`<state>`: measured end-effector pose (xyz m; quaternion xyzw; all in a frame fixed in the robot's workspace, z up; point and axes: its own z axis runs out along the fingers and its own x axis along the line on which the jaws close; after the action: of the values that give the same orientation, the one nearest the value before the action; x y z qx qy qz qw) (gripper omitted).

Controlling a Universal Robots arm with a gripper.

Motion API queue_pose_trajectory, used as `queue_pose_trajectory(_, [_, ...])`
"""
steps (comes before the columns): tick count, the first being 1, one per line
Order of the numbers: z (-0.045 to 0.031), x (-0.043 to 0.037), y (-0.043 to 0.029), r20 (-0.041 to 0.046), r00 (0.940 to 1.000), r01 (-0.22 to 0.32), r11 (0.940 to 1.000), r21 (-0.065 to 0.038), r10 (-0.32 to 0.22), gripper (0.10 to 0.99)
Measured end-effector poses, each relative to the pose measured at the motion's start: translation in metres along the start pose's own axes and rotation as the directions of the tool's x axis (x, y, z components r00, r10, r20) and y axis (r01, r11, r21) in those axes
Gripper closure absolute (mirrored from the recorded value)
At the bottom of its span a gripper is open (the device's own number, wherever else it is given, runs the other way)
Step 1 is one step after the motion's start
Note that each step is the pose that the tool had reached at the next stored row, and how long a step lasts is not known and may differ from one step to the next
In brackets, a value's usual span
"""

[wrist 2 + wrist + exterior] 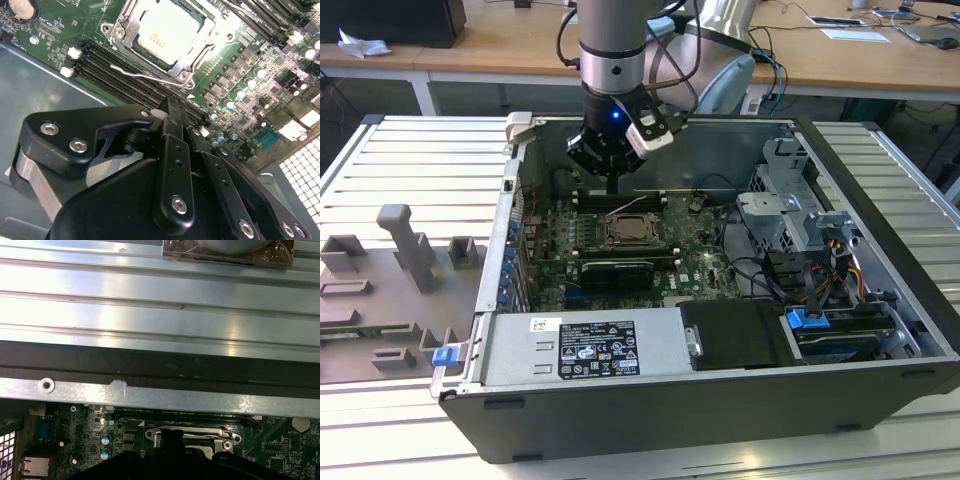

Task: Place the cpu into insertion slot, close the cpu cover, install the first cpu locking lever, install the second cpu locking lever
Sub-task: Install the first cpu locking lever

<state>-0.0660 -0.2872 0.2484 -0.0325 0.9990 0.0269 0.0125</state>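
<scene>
Silver-grey cpu sits flat in the slot, pale face up. Shiny cover lies closed over the slot and frames the cpu through its cut-out. Thin wire lever angles away from the slot edge facing the gripper. Its free end stands out over the black memory slots.

Gripper fingers are together with nothing between them. The tip hangs just beside the slot, over the black memory slots that run along that same edge, near the slot corner at the lever's other end. Contact with the lever cannot be told.

In the exterior view the gripper points straight down on the slot's side toward the far wall of the open case, which lies on a ribbed metal table. Green board surrounds the slot. In the first wrist view the dark gripper overlaps the slot, with the case rim beyond.
</scene>
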Motion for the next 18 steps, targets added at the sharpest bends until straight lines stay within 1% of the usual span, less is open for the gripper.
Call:
queue_pose_trajectory(1, [0.0003,-0.0003,0.0000,0.0001,1.0000,0.000,1.0000,0.000,0.000,0.980])
queue_pose_trajectory(2, [0.0012,-0.0013,-0.0002,0.0004,1.0000,-0.001,1.0000,-0.004,0.001,0.980])
queue_pose_trajectory(3, [0.0024,-0.0035,-0.0004,0.0010,1.0000,-0.003,0.9999,-0.014,0.003,0.980])
queue_pose_trajectory(4, [0.0043,-0.0069,-0.0007,0.0016,1.0000,-0.006,0.9998,-0.019,0.006,0.980])
queue_pose_trajectory(6, [0.0074,-0.0109,-0.0011,0.0016,1.0000,-0.006,0.9998,-0.020,0.006,0.980])
queue_pose_trajectory(9, [0.0095,-0.0114,-0.0013,0.0020,1.0000,-0.006,0.9996,-0.027,0.006,0.980])
queue_pose_trajectory(13, [0.0122,-0.0113,-0.0015,-0.0003,0.9993,0.036,0.9989,-0.029,-0.036,0.980])
queue_pose_trajectory(18, [0.0141,-0.0132,-0.0017,0.0001,0.9993,0.038,0.9988,-0.030,-0.038,0.980])
